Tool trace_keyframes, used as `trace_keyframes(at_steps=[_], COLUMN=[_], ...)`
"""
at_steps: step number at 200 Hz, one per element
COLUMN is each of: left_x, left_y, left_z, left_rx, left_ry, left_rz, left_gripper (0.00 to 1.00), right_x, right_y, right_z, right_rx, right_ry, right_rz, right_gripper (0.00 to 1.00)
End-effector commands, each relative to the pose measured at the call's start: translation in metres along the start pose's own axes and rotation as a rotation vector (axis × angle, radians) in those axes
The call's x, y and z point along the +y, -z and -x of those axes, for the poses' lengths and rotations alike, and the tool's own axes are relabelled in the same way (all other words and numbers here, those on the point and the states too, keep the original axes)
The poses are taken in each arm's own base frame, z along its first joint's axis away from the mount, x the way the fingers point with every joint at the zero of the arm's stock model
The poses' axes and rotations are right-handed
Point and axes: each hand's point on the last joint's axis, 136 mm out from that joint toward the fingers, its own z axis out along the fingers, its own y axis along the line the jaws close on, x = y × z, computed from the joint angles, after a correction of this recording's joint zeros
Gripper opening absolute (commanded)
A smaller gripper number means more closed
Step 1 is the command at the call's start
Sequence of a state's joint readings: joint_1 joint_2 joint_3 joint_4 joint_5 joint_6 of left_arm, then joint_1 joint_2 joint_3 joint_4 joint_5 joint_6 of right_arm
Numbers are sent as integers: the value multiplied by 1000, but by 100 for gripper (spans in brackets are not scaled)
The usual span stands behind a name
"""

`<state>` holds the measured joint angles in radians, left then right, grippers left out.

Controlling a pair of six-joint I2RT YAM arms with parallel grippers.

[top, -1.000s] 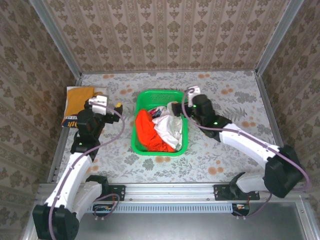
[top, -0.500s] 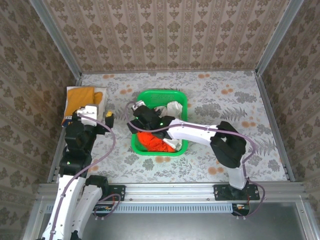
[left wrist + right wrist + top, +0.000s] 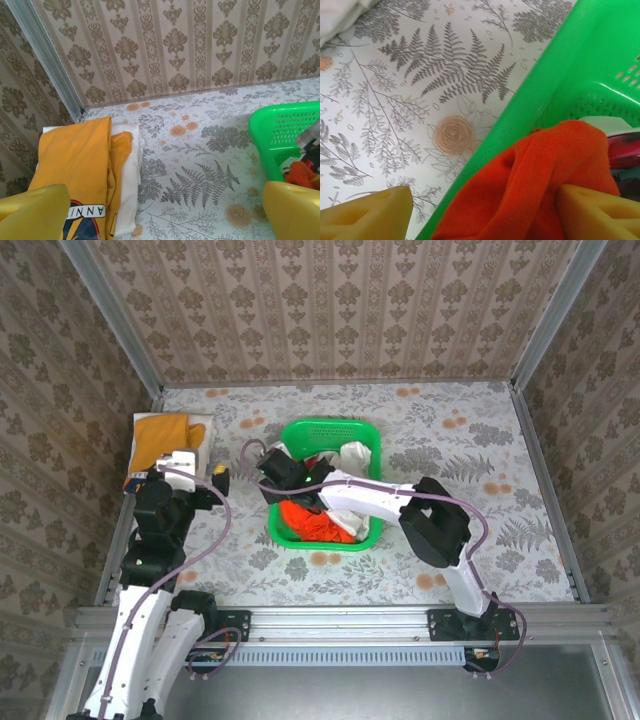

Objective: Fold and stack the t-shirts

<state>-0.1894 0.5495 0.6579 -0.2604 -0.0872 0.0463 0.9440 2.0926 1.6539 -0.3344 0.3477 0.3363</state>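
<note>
A green mesh basket (image 3: 325, 435) holds a bright orange-red t-shirt (image 3: 312, 523) and a white t-shirt (image 3: 356, 453). My right gripper (image 3: 279, 473) reaches across to the basket's left side. In the right wrist view the right gripper (image 3: 482, 215) is open and straddles the green rim (image 3: 535, 90). One finger is over the table, and the other finger (image 3: 600, 212) touches the orange-red t-shirt (image 3: 530, 180). A folded mustard-yellow t-shirt (image 3: 75, 160) with lettering lies on a white t-shirt (image 3: 127, 170) at the far left. My left gripper (image 3: 165, 215) hangs open over bare table.
The floral table (image 3: 470, 500) has free room right of the basket and along the near edge. Metal frame posts (image 3: 115, 335) and patterned walls close in the back and sides. The folded pile (image 3: 160, 440) sits against the left wall.
My right arm swung from the basket's right side across to its left rim, and its jaws narrowed. My left arm drew back toward the near left.
</note>
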Motion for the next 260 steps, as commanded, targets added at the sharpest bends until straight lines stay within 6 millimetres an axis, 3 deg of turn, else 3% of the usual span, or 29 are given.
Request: trace_keyframes(at_steps=[1, 38, 85, 122, 139, 155, 181, 214, 244, 260], left_x=[-4, -11, -18, -21, -23, -24, -23, -31, -57, -74], left_y=[-5, -13, -24, -31, -34, -34, -33, -37, -43, -45], left_z=[-2, -5, -9, -10, -11, -11, -13, -15, -13, -9], left_rx=[-5, -1, 5, 9, 12, 14, 19, 17, -32, -57], left_ry=[29, 50, 81, 86, 96, 98, 93, 103, 93, 59], left_rz=[-20, -51, -87, -98, -107, -110, -105, -142, -252, -304], left_gripper=[100, 100, 100, 100, 100, 100, 100, 100, 100, 100], right_x=[-56, -107, -159, -163, -157, -155, -157, -182, -213, -240], right_y=[9, 30, 55, 45, 33, 24, 23, 42, 56, 61], right_z=[-41, -65, -71, -71, -73, -75, -73, -63, -61, -65], right_rx=[154, 235, 246, 256, 287, 304, 300, 249, 206, 203], right_ry=[74, 44, -67, -276, -354, -389, -361, -252, -160, -135], right_rz=[-134, -193, -289, -331, -346, -371, -394, -462, -504, -538], right_gripper=[75, 69, 59, 66, 60, 48, 38, 28, 15, 10])
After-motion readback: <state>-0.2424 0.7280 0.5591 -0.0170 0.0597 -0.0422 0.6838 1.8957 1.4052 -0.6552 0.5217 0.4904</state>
